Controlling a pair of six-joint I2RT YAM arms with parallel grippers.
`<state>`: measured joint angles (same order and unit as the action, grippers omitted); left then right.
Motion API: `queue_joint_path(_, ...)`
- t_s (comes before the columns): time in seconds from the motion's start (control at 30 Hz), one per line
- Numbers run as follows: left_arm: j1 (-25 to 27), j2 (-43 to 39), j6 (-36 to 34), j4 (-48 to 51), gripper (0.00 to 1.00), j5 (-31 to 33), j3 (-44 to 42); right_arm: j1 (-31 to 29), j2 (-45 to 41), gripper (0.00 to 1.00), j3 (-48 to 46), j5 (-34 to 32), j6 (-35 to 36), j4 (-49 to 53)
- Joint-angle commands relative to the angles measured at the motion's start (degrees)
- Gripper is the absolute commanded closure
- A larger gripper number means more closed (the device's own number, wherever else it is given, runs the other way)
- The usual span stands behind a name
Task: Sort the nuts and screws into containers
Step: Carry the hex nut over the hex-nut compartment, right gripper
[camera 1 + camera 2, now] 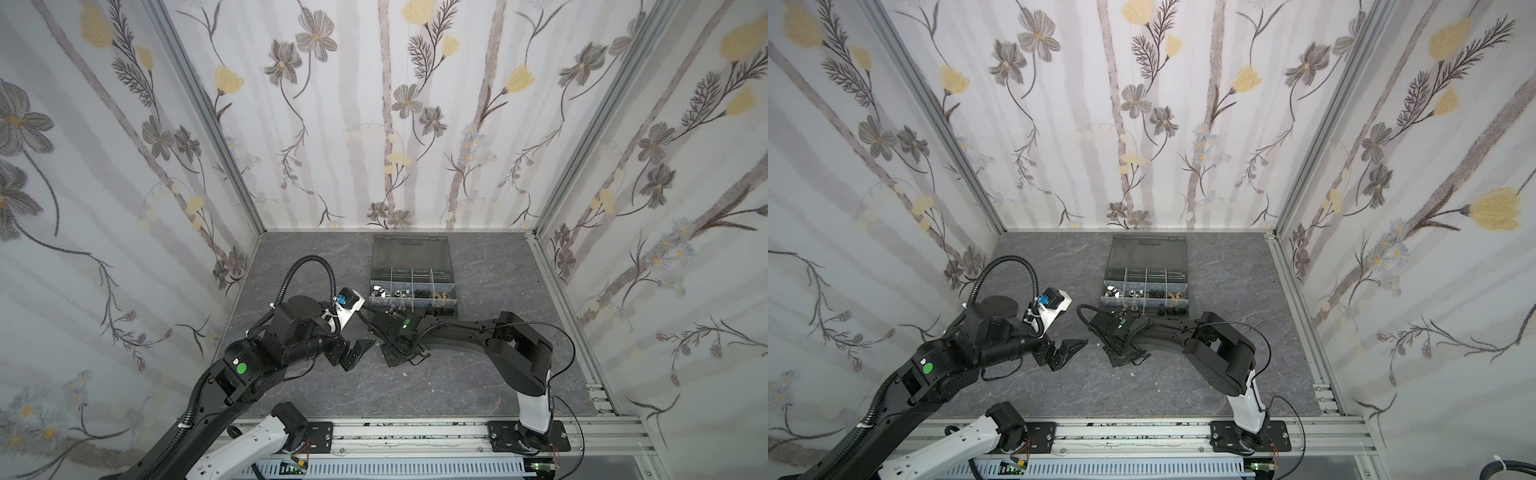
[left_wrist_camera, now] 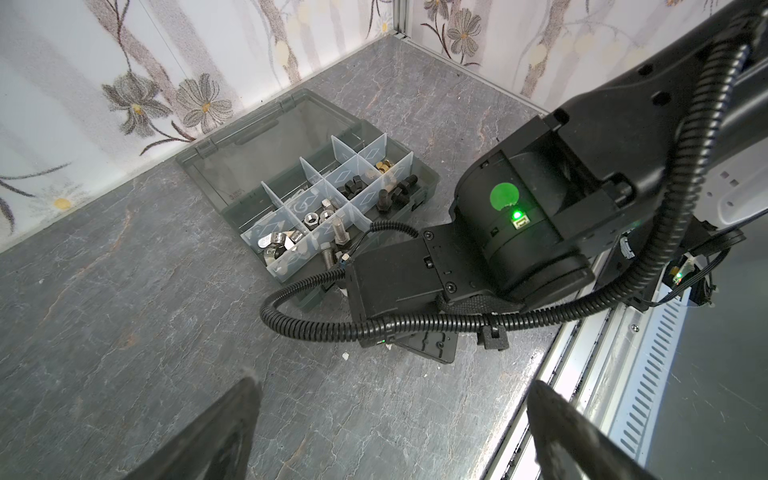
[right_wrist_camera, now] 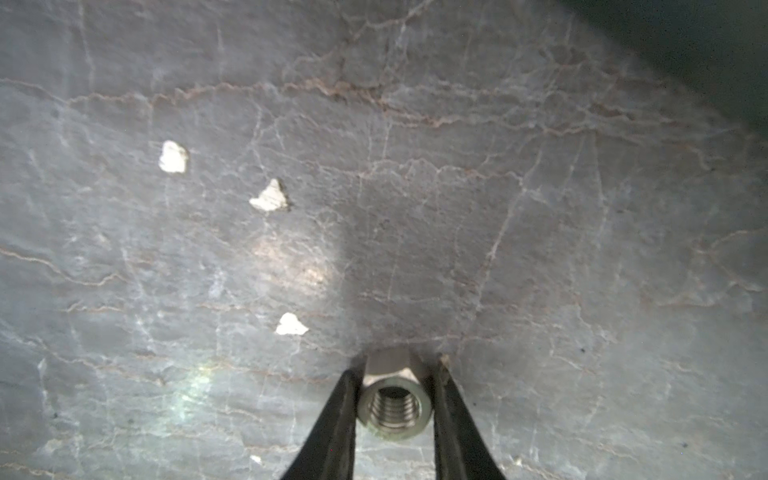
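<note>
In the right wrist view a silver hex nut lies on the grey table with its threaded hole facing the camera. My right gripper is shut on it, one black finger against each side. In both top views the right wrist hangs low just in front of the organizer case. Its compartments hold silver wing nuts, silver hex nuts, black nuts, brass nuts, silver screws and black screws. My left gripper hovers open and empty left of the right wrist.
Small white specks lie on the table near the held nut. The case's smoky lid lies open towards the back wall. The right arm and its cable hose stretch between the left gripper and the case. A metal rail runs along the front edge.
</note>
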<state>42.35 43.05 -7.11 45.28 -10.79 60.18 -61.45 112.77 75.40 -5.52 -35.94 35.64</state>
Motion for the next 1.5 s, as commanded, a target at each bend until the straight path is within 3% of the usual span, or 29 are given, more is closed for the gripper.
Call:
queue_joint_path(0.0,0.0,0.0,-0.4,-0.4,0.00,-0.3,0.2,0.1,-0.8,0.74,-0.8,-1.1,-0.7,1.3)
queue_joint_path(0.33,0.5,0.0,-0.8,-0.4,0.00,-0.1,0.2,4.8,-8.0,0.77,-0.6,-4.2,-0.2,5.6)
queue_joint_path(0.53,0.9,0.3,-1.0,-0.4,0.00,0.3,0.2,9.6,-7.8,0.78,6.3,-7.2,5.3,9.6)
queue_joint_path(1.0,0.9,0.3,-1.8,0.4,0.00,-0.1,0.6,17.4,4.4,0.75,25.7,-11.3,17.9,10.6)
queue_joint_path(1.47,0.9,0.2,-1.7,0.4,0.00,0.1,0.6,19.1,14.4,0.76,34.1,-8.0,20.9,8.4)
